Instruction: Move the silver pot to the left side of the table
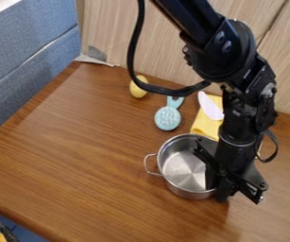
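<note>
hand (216, 191) at right rim of silver pot (178, 184), open or closed i can't tell.

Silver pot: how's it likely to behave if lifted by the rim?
Likely stiff: the pot has shiny, metal-looking walls. Probably light for its size, since it looks empty. Lifted where the gripper is, it may tip down toward the loop handle on the far side.
</note>
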`<action>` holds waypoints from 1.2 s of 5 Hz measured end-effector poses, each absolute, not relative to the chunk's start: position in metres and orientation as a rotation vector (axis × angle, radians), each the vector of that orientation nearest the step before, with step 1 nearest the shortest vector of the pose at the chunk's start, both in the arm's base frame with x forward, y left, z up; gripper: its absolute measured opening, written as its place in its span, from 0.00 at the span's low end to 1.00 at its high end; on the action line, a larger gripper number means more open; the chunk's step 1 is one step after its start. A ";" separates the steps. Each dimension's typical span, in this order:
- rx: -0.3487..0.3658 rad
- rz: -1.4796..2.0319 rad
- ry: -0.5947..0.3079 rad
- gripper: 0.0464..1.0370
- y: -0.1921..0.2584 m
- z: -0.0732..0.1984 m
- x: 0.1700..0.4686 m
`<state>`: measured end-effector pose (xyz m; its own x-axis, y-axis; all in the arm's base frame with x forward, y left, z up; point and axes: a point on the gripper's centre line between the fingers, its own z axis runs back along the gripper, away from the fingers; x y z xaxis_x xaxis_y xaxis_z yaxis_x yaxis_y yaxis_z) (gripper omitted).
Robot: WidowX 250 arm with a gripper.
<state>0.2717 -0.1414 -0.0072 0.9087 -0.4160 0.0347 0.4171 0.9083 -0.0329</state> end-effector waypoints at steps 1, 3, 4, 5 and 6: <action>-0.040 -0.431 -0.027 0.05 -0.141 -0.007 0.271; -0.062 -0.443 -0.091 0.03 -0.135 0.022 0.261; -0.066 -0.352 -0.133 0.02 -0.109 0.038 0.265; -0.044 -0.188 -0.148 0.02 -0.065 0.042 0.275; 0.001 0.001 -0.171 0.02 -0.017 0.043 0.286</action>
<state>0.2856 -0.0169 0.0435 0.9855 0.0009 0.1700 -0.0011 1.0000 0.0008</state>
